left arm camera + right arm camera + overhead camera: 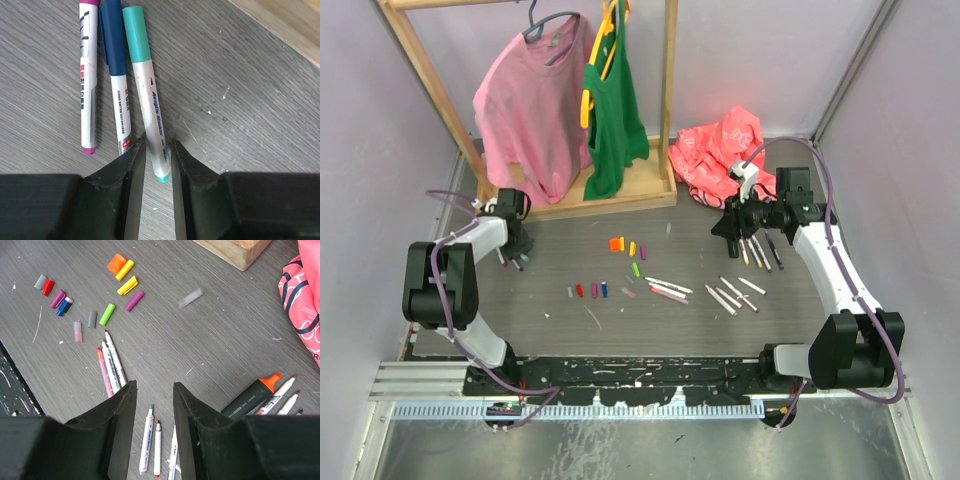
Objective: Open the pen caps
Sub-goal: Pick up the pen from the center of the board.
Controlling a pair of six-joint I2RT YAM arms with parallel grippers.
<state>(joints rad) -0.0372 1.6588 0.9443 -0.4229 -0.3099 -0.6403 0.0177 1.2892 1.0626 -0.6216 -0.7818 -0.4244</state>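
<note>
Three capped pens lie side by side in the left wrist view: a magenta one (88, 80), a dark blue one (117, 75) and a teal one (147, 95). My left gripper (159, 145) is open, its jaws straddling the teal pen's back end with small gaps; in the top view it (512, 250) is at the far left. Loose pen caps (617, 243) lie mid-table, including orange (116, 263), yellow (127, 285), green (107, 314) and purple (133, 300). My right gripper (154, 385) is open and empty above uncapped pens (146, 445), beside a black highlighter (250, 395).
A wooden clothes rack (620, 195) with a pink shirt (525, 110) and a green top (613, 110) stands at the back; its base shows in the left wrist view (285, 20). A pink bag (720, 150) lies back right. More uncapped pens (665, 288) lie mid-table.
</note>
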